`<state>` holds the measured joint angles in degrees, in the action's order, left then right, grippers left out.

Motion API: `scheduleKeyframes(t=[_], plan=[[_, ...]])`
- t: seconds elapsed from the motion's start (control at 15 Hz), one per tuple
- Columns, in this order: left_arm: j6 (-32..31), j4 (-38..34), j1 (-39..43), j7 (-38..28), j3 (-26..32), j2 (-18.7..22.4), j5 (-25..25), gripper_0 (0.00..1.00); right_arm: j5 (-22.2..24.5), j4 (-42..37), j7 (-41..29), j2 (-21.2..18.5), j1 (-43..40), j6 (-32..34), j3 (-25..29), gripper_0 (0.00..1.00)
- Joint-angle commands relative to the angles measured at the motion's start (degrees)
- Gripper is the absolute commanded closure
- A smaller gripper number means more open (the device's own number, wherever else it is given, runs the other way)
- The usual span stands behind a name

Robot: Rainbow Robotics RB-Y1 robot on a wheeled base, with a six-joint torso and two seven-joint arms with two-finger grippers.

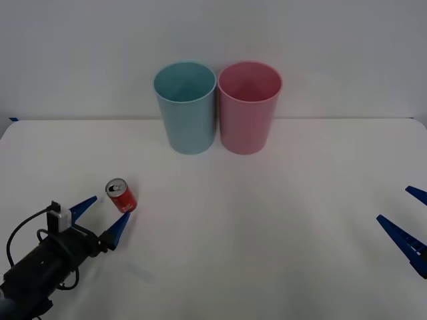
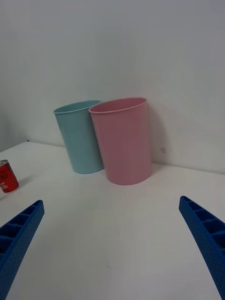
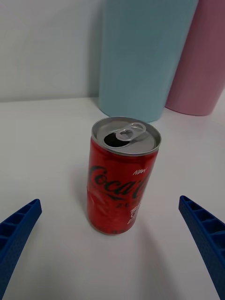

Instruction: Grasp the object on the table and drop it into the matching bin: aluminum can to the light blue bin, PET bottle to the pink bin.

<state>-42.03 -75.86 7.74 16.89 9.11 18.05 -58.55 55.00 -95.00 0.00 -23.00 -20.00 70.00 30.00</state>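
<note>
A plain pale wall (image 1: 333, 53) stands at twelve o'clock; a small blue scrap (image 1: 12, 119) sits at its foot, near ten o'clock

Black left arm (image 1: 43, 260), looped black cable, blue ribbed fingers (image 1: 117, 231).

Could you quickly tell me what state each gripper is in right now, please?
Left gripper: open, holding nothing, jaws just short of the red can on the table.
Right gripper: open, holding nothing, at the table's right edge.
</note>
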Motion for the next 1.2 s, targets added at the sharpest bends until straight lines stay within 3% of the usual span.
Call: scheduleKeyframes(t=[0.07,0.27,0.93,1.0,1.07,1.13,1.2], plan=[[1.3,1.1,-1.8,0.3,-1.5,-0.1,0.6,0.0,0.0,0.0,0.0,0.0,0.0,0.0,0.0,0.0],[1.5,4.6,-4.8,1.3,-2.5,-0.1,1.8,0.0,0.0,0.0,0.0,0.0,0.0,0.0,0.0,0.0],[4.2,6.5,-7.7,2.6,-4.2,-1.4,1.9,0.0,0.0,0.0,0.0,0.0,0.0,0.0,0.0,0.0],[4.2,6.5,-7.7,2.7,-4.2,-1.4,1.9,0.2,0.0,0.0,0.0,0.0,0.0,0.0,0.0,0.0],[4.2,6.5,-7.7,2.9,-4.2,-1.4,2.0,0.71,0.0,0.0,0.0,0.0,0.0,0.0,0.0,0.0],[4.2,6.5,-7.7,3.0,-4.2,-1.4,2.0,0.93,0.0,0.0,0.0,0.0,0.0,0.0,0.0,0.0],[4.2,6.5,-7.7,3.1,-4.2,-1.4,2.0,1.0,0.0,0.0,0.0,0.0,0.0,0.0,0.0,0.0]])
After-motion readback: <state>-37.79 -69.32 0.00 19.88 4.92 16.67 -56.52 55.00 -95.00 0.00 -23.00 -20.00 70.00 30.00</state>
